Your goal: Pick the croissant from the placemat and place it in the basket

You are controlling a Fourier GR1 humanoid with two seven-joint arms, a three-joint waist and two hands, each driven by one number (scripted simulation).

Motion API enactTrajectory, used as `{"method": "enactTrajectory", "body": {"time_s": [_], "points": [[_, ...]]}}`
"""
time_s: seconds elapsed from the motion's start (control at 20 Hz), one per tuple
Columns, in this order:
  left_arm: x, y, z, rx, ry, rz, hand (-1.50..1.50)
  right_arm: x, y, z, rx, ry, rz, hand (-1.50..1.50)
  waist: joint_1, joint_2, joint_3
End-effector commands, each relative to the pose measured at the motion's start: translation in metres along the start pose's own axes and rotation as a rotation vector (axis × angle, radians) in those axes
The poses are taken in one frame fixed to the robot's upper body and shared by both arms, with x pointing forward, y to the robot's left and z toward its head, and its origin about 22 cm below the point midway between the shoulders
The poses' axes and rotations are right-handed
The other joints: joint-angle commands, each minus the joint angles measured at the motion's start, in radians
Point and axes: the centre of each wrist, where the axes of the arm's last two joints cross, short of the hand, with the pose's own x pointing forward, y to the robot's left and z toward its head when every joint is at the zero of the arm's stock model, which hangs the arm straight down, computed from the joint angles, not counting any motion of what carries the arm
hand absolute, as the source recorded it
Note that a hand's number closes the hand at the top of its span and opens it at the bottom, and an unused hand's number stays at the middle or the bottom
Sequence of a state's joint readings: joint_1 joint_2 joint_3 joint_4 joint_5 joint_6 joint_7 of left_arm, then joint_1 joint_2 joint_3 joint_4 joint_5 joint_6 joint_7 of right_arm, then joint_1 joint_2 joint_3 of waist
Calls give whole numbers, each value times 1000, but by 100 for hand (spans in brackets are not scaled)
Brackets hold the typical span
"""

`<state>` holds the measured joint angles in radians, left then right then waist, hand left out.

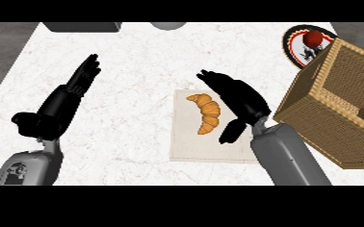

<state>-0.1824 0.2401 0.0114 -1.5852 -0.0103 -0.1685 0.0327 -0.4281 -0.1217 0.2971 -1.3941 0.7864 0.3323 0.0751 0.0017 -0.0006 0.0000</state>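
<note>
- Now: croissant [204, 113] lies on placemat [186, 146], middle of counter [135, 120], ungrasped.
- Right hand [238, 98] just beside it, fingers straight, holding nothing.
- Wicker basket [334, 101] at right edge; plate [292, 43] behind it.
- Left hand [68, 96] slack, near left edge.

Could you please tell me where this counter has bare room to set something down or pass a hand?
Bare counter lies between the left hand and the placemat, and beyond the placemat toward the far edge. The right side is crowded: right hand, croissant, basket and plate sit close together.
</note>
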Motion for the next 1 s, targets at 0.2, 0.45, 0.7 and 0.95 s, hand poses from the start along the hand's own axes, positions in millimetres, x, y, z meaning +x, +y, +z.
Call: {"method": "enactTrajectory", "body": {"time_s": [0.2, 0.45, 0.7, 0.95], "points": [[2, 8, 20, 0, 4, -6, 0, 0, -9, 6, 10, 58, 67, -150, 2, -1, 0], [3, 6, -2, 10, -1, 14, 0, 6, 20, -16, 32, 59, 89, -150, 0, 1, 0], [-15, -11, -13, -8, 1, 15, 0, 18, 41, -31, 49, 74, 123, -150, -2, 2, 0], [-1, -1, 0, -4, -22, -5, 0, -17, 51, -40, 61, 118, 113, -150, 4, 2, 0]]}}
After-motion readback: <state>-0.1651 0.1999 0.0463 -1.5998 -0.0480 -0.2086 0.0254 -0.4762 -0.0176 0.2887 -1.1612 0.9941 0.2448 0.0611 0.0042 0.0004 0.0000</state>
